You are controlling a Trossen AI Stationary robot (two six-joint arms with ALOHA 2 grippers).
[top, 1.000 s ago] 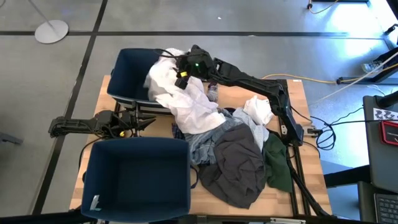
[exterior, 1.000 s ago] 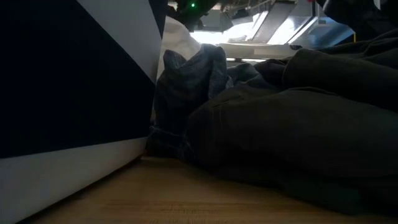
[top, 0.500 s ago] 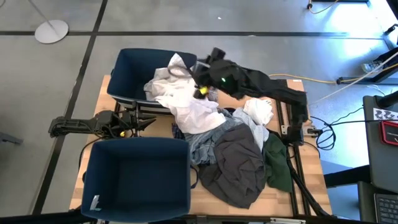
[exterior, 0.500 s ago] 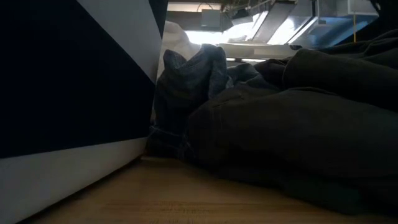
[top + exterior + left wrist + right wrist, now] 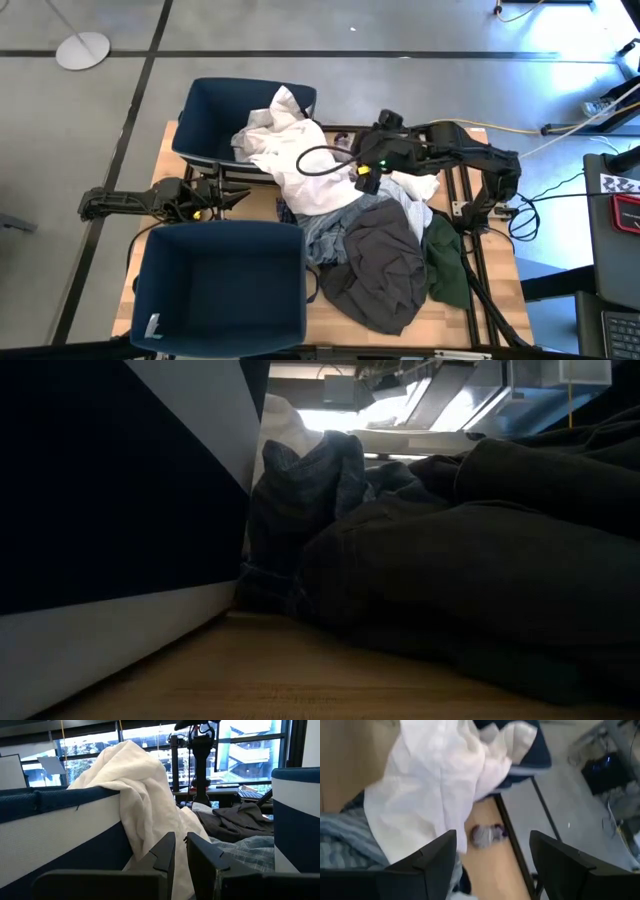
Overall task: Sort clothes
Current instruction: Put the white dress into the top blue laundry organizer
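A white garment [image 5: 290, 155] is draped over the right rim of the far navy bin [image 5: 215, 110]; its top lies in the bin and its lower part lies on the clothes pile. It also shows in the right wrist view [image 5: 435, 780] and the left wrist view [image 5: 145, 790]. My right gripper [image 5: 355, 175] hovers open and empty just right of it [image 5: 492, 850]. A small grey-purple sock [image 5: 487, 834] lies on the table below it. Grey-blue striped [image 5: 325, 232], dark grey [image 5: 385, 265], dark green [image 5: 445, 262] and another white garment [image 5: 415, 180] lie heaped. My left gripper [image 5: 238, 196] waits shut [image 5: 180, 855] at the left.
The near navy bin [image 5: 220, 285] stands at the table's front left, and its wall fills the left of the low view [image 5: 110, 490]. Bare wood shows at the table's near edge [image 5: 300, 680]. A black frame and cables [image 5: 470, 215] run along the table's right side.
My right gripper has gone from over the far bin toward the table's right and near edges, leaving the white garment. The garment's upper part, raised before, has dropped onto the bin's rim and into the bin. Its lower part stays on the pile.
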